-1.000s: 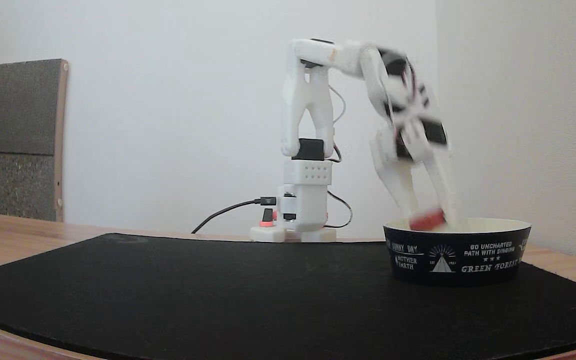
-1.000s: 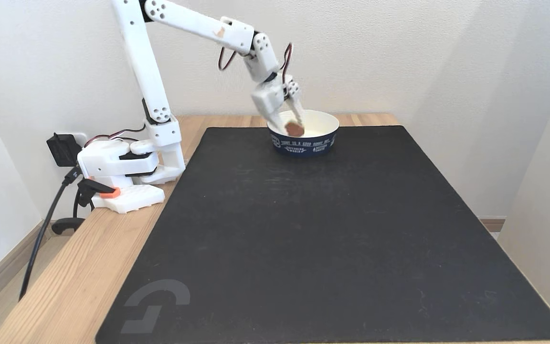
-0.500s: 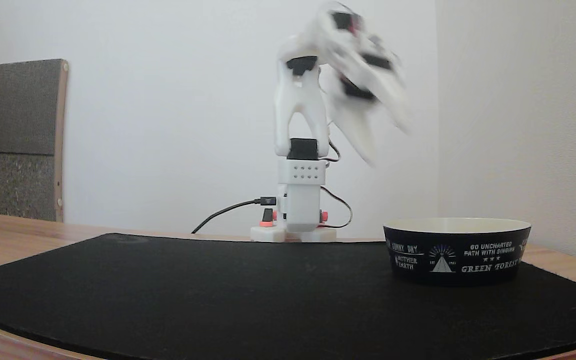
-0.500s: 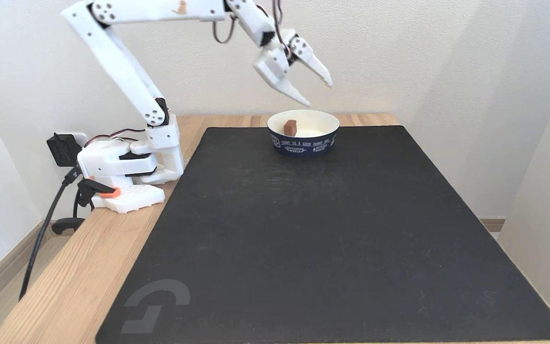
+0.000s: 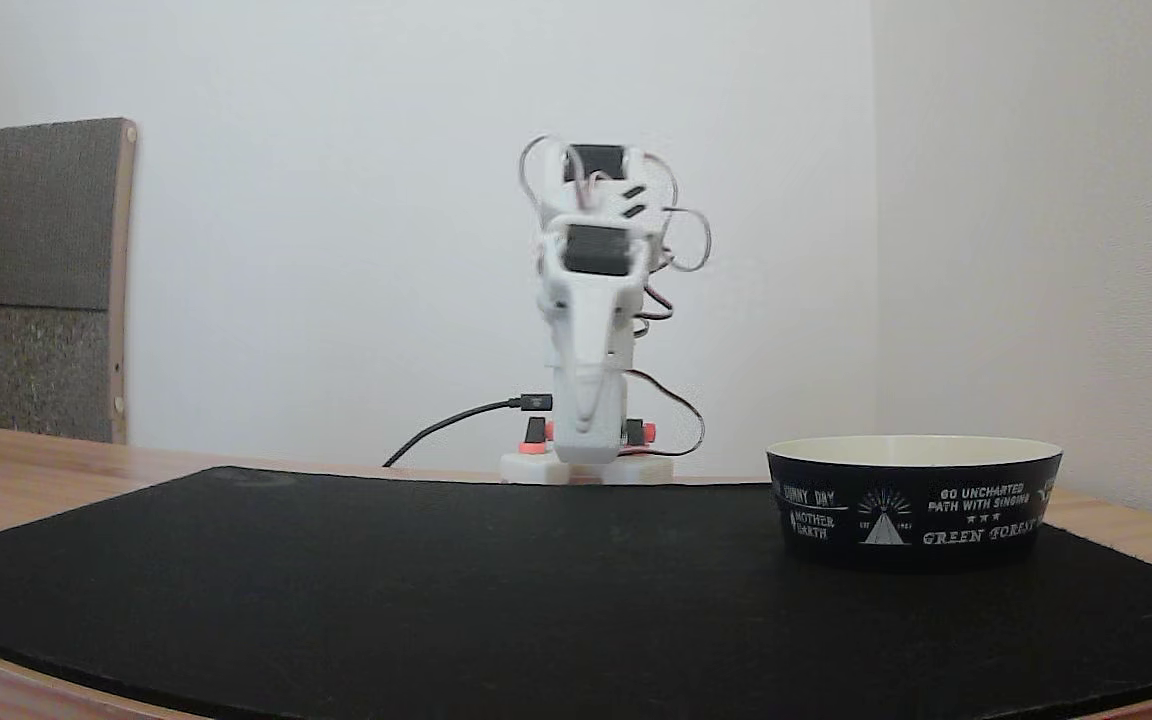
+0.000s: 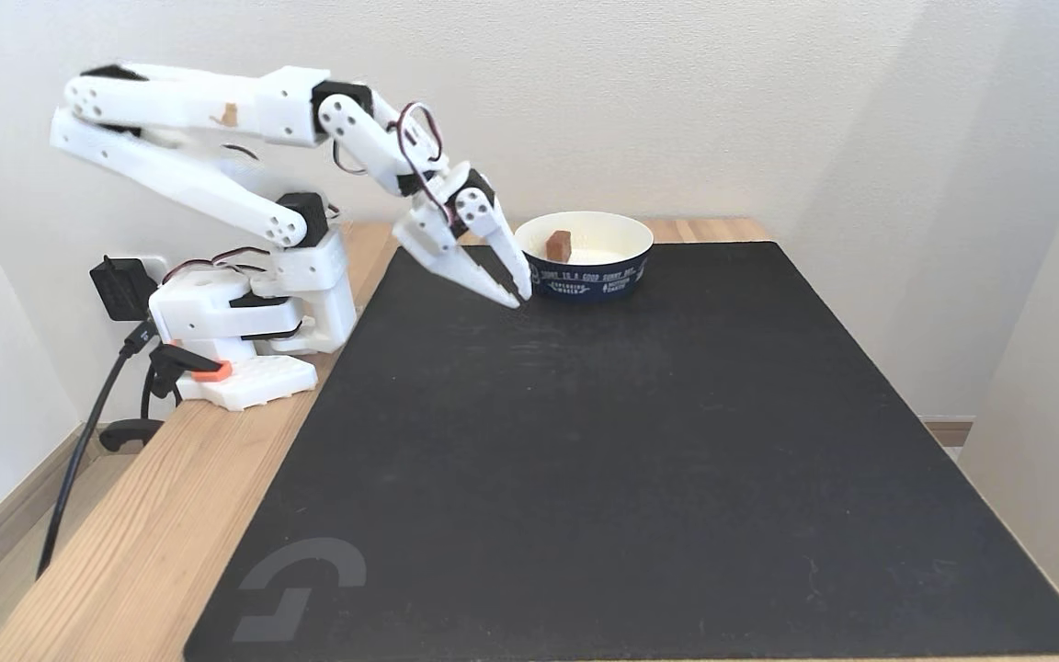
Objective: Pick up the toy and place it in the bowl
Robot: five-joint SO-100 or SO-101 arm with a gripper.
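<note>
A white robot arm (image 6: 217, 138) sits folded back over its base at the left edge of a wooden worktop (image 6: 153, 496), seen in a fixed view from above and in front. Its pincer (image 6: 518, 296) points down toward a large black mat (image 6: 621, 441) that covers most of the worktop, the two fingers nearly pressed together at the tips and gripping nothing. The tips hang just left of the bowl (image 6: 585, 276) in this view. The bowl, dark outside with white lettering and cream inside, stands on the far part of the mat. The toy (image 6: 558, 245), a small brick-red block, lies inside the bowl against its left inner wall. In a low fixed view from the front, the arm (image 5: 591, 300) faces the camera and the bowl (image 5: 914, 500) stands to the right
</note>
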